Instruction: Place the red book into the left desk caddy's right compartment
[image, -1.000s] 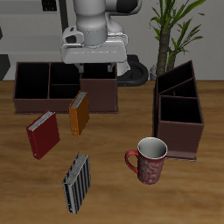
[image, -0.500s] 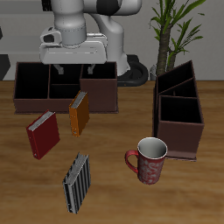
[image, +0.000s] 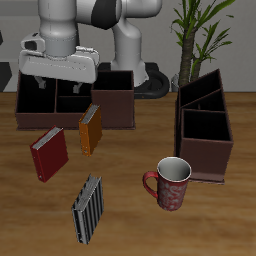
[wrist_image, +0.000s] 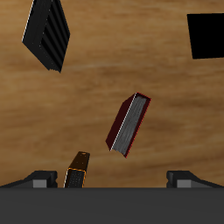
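The red book (image: 49, 153) stands tilted on the table, in front of the wide caddy and beside the orange book (image: 90, 129). It also shows in the wrist view (wrist_image: 129, 124), pale page edges toward me. The left desk caddy (image: 205, 125) is the wide one, its right compartment (image: 206, 136) being the tall box section at its right end. My gripper (image: 57, 80) hangs above the wide caddy, farther back than the red book. In the wrist view the gripper (wrist_image: 112, 179) is open and empty, with its fingertips (wrist_image: 38, 180) wide apart.
The wide caddy (image: 60, 100) stands at the back under my hand. A black-and-white striped book (image: 88, 208) lies near the front edge. A red mug (image: 170, 182) stands in front of the right-hand caddy. A potted plant (image: 200, 30) rises behind.
My arm has swung sideways, away from the right-hand caddy, to above the wide caddy on the red book's side. No object has moved.
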